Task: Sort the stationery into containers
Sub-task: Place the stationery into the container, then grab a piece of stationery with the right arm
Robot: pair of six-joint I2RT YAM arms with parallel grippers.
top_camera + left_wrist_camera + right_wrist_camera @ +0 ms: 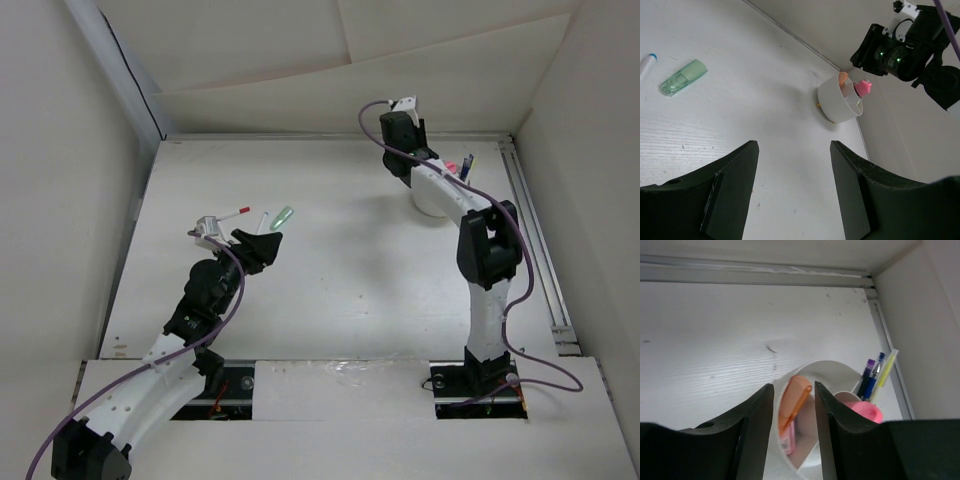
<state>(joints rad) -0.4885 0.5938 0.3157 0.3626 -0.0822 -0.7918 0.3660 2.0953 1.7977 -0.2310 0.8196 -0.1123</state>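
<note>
Both jaws stand apart, empty; right above cup (839, 372).

1 cup (832, 102), 1 orange marker (792, 400), 1 green marker (684, 76), 1 pink-capped item (863, 412), 3 coloured pens (876, 372) and 2 white pens (236, 213).

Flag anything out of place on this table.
Loose by the left gripper, outside the cup: a green marker, a red-tipped pen, a blue-tipped pen. Nothing looks spilled or damaged.
</note>
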